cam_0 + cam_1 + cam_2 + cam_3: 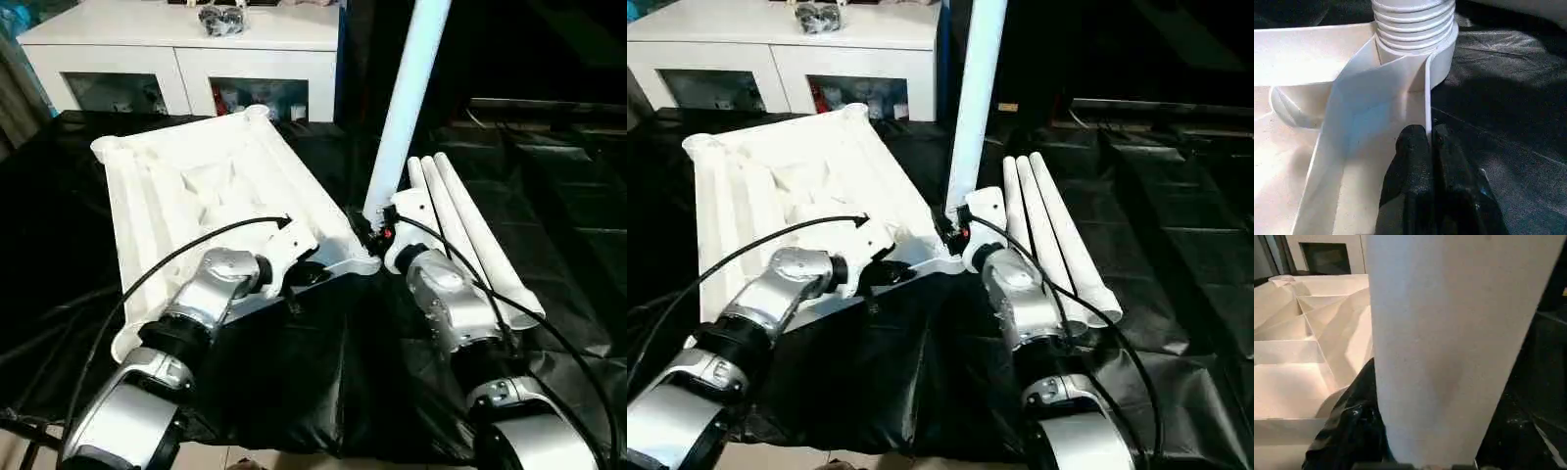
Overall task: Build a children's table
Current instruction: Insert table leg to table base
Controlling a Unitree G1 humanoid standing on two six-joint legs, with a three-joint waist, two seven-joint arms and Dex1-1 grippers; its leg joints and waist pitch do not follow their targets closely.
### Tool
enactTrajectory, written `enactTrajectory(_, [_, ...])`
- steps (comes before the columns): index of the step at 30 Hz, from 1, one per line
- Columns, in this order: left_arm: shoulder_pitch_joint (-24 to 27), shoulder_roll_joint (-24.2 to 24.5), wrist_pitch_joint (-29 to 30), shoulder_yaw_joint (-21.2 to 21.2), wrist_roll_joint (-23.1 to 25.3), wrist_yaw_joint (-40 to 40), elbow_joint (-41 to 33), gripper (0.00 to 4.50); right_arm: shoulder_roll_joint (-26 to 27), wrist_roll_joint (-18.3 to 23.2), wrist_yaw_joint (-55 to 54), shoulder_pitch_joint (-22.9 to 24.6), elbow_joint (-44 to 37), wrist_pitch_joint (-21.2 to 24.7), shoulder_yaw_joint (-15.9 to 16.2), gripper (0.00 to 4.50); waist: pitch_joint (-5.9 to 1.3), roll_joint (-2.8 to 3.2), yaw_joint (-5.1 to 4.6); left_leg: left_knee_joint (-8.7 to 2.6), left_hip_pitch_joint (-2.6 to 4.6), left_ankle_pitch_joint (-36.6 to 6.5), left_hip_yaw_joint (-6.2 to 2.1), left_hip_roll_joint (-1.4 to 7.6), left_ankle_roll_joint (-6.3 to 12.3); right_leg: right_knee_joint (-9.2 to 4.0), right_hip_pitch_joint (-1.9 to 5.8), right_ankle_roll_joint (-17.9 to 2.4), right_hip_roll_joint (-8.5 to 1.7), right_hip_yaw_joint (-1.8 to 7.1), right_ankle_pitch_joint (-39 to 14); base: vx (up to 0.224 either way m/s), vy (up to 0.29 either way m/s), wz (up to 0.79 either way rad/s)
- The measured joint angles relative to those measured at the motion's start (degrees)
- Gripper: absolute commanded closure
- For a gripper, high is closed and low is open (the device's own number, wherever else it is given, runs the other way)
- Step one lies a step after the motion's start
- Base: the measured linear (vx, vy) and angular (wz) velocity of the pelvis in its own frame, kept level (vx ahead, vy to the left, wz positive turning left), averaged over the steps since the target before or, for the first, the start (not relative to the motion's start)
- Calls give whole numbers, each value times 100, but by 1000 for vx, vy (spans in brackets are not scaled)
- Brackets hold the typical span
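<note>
Tabletop [196,196] lies underside up on the black sheet [323,382]; our left gripper [1427,147] pinches its rim, our right gripper [372,230] clasps the upright leg [402,108] at the near corner socket [1442,58]. A tilted leg could cross-thread. Three legs [470,225] lie beyond.

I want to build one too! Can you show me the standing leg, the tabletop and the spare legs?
standing leg [404,108], left eye view, middle of its shaft.
tabletop [201,186], left eye view, ribbed underside.
spare legs [1050,230], right eye view, middle one of three lying together.
</note>
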Motion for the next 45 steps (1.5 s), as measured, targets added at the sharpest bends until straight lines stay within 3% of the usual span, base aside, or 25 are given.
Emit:
enactTrajectory(15, [83,36,34,5,77,34,-179,450,24,-172,112,-85,255,-293,12,261,-9,-38,-40,-54,10,0,18,-1,0,-50,3,-2,0,1,2,0,0,0])
enactTrajectory(17, [95,52,34,4,78,17,-203,450,24,-167,150,-88,279,-323,12,205,-9,-47,-40,-57,12,0,18,-1,0,-50,3,-1,0,1,1,0,0,0])
enactTrajectory(19, [109,57,34,0,80,3,-243,450,27,-167,206,-94,381,-307,13,205,-8,-48,-40,-58,10,0,19,-1,0,-53,2,-1,0,1,1,0,0,0])
enactTrajectory(26, [205,169,-10,1,73,-252,-468,450,-31,-162,561,-50,414,-321,-14,132,-2,-51,-31,-75,-4,0,29,1,1,-65,-17,6,1,2,-7,0,0,0])
enactTrajectory(29, [235,253,-101,1,26,-411,-517,450,-108,-128,867,63,264,-283,15,102,-1,-52,-22,-75,-22,1,30,1,2,-66,-33,4,1,1,-10,0,0,0])
enactTrajectory(34, [315,480,-373,-33,-31,-903,-654,450,-388,-9,1662,427,-124,-80,210,102,0,-50,17,-64,-96,28,33,2,45,-63,-92,4,1,0,-9,0,0,0])
enactTrajectory(45, [429,842,-785,-132,-221,-2026,-692,450,-1125,265,3489,993,-1241,353,681,102,3,-49,157,-47,-101,33,45,11,57,-49,-97,4,1,-1,-8,0,0,0])
